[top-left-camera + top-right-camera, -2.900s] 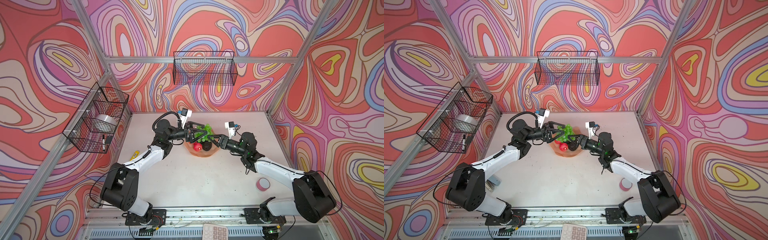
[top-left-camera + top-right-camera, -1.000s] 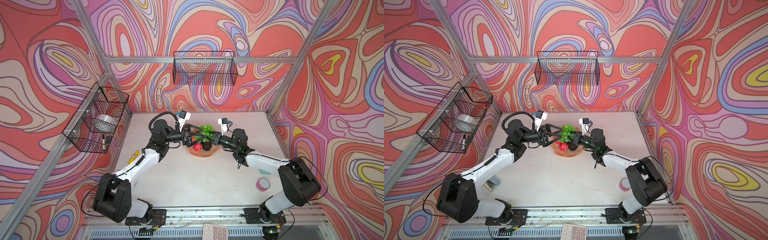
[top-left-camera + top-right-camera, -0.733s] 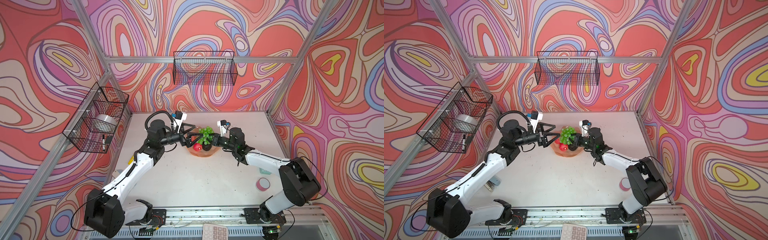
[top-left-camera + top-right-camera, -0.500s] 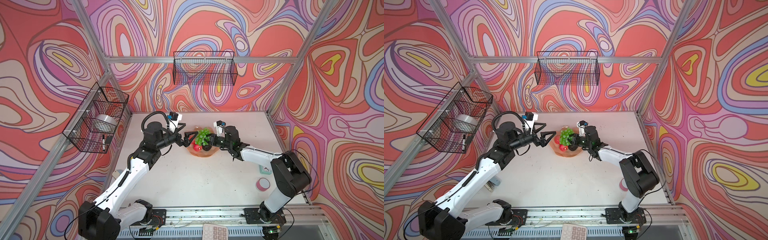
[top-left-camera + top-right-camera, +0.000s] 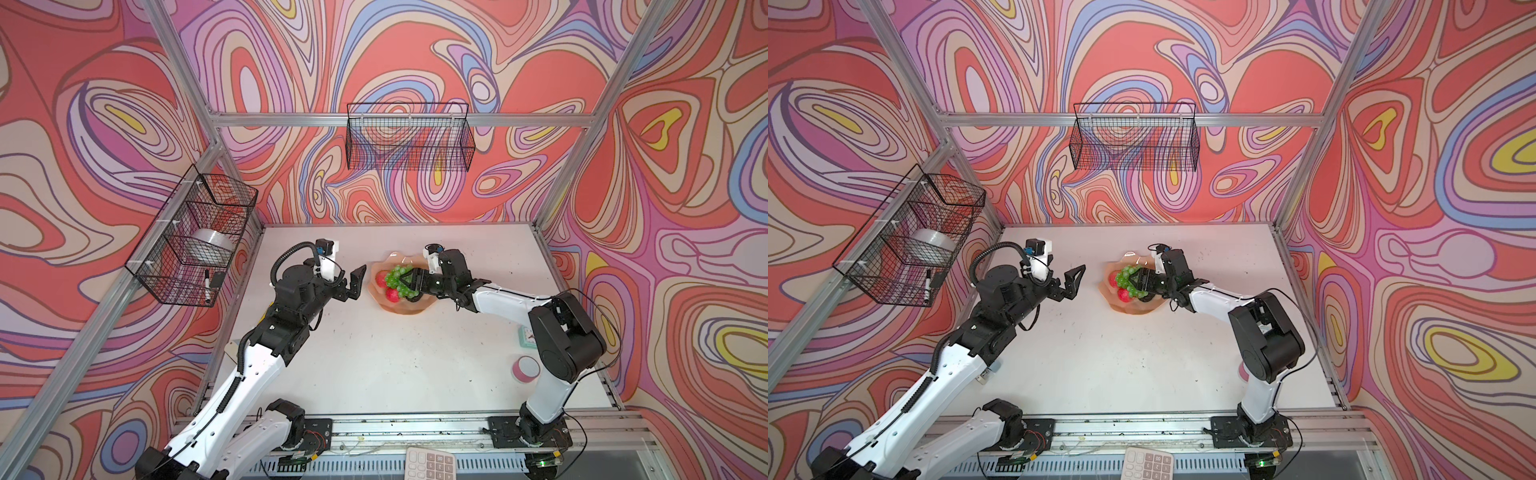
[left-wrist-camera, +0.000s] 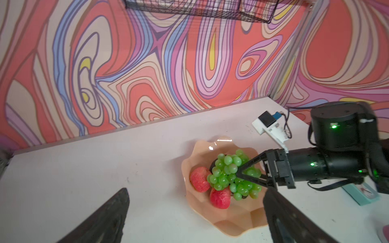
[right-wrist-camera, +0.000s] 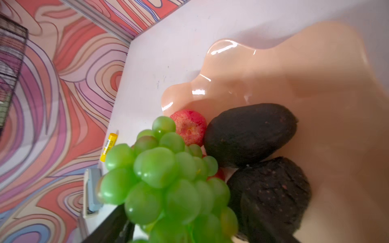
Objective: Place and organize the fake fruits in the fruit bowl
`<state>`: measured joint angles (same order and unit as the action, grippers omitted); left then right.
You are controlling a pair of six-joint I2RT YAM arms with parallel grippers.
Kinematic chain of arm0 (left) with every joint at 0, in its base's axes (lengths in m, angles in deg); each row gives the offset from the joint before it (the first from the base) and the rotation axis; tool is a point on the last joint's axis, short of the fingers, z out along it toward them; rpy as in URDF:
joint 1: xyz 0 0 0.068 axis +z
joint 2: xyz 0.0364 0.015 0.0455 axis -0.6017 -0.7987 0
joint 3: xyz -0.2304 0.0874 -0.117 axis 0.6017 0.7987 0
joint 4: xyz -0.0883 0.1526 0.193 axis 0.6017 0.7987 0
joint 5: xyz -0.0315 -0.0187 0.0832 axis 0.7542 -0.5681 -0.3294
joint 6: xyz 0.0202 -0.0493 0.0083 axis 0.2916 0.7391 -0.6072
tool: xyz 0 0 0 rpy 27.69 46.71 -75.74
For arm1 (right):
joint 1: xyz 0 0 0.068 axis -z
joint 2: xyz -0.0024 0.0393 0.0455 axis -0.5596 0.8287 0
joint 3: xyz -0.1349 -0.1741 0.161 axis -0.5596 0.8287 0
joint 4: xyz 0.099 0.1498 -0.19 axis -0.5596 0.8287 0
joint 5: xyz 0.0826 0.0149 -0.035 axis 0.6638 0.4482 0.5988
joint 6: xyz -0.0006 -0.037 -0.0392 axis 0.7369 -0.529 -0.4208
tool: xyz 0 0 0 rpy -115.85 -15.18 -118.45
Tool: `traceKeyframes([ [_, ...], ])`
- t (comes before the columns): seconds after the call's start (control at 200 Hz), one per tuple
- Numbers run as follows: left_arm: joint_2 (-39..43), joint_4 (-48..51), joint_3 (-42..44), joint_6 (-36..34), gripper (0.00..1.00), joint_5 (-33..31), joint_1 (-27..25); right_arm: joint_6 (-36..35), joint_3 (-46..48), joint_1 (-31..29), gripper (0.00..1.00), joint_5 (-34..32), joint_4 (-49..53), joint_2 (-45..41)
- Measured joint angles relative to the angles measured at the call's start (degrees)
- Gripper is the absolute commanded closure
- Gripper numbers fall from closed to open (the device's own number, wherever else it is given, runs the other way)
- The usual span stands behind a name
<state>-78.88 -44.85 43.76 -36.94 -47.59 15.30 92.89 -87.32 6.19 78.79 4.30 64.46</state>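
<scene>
- In both top views the fruit bowl [image 5: 405, 309] sits mid-counter [image 5: 374, 365], far side, holding grapes [image 5: 397, 277] and apples [image 5: 390, 295]. The left claw [image 5: 356, 284] gapes wide and empty just left of it.
- Left wrist view: the right claw [image 6: 239, 174] reaches into the grapes from the right.
- Right wrist view: its fingers [image 7: 113, 225] stand spread wide about the grapes, beside two avocados [image 7: 250, 134] in the bowl.

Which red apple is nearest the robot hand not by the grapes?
The apple nearer the back wall, at the rim of the fruit bowl facing the left gripper. The other apple lies further toward the front and farther in.
</scene>
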Motion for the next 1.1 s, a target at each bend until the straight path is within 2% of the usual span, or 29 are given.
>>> traceKeyframes([
  [0.185, 3.67, -0.68, 5.97, -0.15, 0.00, -8.37, 0.98, -3.91, -2.19, 0.15, 0.02, -4.57, 8.76, -4.48],
  [0.426, 9.70, -5.29, 17.29, 1.29, 0.00, -15.13, 5.49, -8.72, -1.18, 2.93, 0.02, -9.62, 16.15, -14.21],
  [0.531, 11.67, -10.54, 25.68, 1.25, 0.00, -18.51, 6.14, -12.22, 1.92, 6.21, 0.02, -12.74, 16.17, -20.48],
  [0.631, 9.62, -16.50, 33.03, 1.22, 0.00, -20.35, 7.32, -15.39, 6.16, 11.69, 0.02, -15.50, 13.42, -24.72],
  [0.786, 3.43, -24.55, 38.69, 1.20, 0.00, -19.71, 11.26, -18.86, 13.64, 19.32, 0.02, -20.52, 7.45, -25.29],
  [0.936, -2.34, -32.50, 39.89, 1.22, 0.00, -15.23, 16.13, -22.25, 21.73, 20.57, 0.02, -25.24, -0.42, -25.29],
  [1.102, -10.91, -40.13, 38.16, 0.63, 0.00, -10.84, 17.68, -25.44, 27.76, 22.58, 0.02, -28.94, -10.58, -24.65],
])
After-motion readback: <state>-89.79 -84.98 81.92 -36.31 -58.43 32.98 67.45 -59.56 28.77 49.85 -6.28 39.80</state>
